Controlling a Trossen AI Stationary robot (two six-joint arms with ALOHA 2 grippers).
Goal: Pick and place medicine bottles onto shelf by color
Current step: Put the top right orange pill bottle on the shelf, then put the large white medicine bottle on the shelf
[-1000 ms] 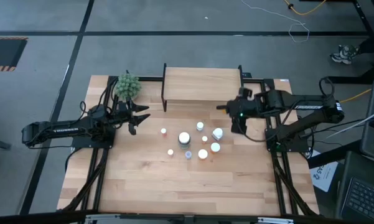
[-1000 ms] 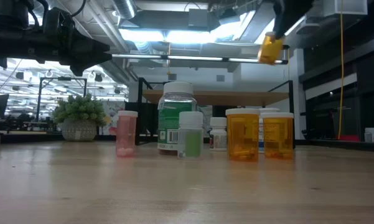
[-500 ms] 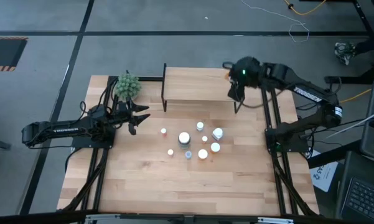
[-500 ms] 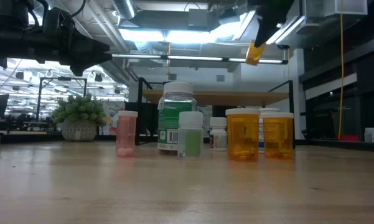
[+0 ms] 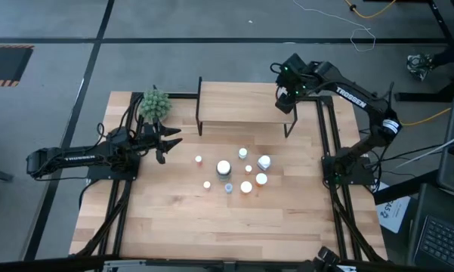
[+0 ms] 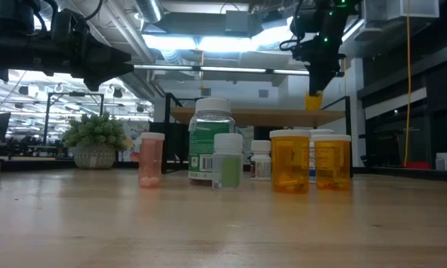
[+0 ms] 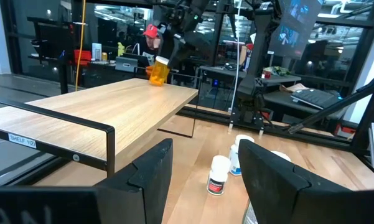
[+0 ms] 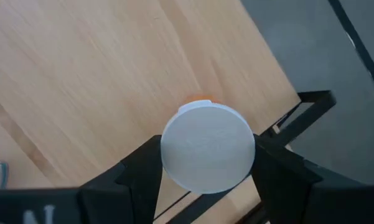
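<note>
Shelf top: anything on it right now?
Only one orange bottle, at the shelf top's right end, clamped by the right gripper. Whether its base touches the wood cannot be told. Otherwise bare.

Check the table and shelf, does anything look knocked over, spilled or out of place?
Nothing stands out. The bottles on the table all stand upright with caps on, nothing spilled. The right gripper holds an orange bottle upright over the shelf corner.

Grey floor [image 5: 211, 45] with dark seam lines, striped hazard patch [image 5: 4, 66] at 9 o'clock, ceiling strip lights [image 6: 208, 41], loose cable [image 5: 362, 34] at 1 o'clock
</note>
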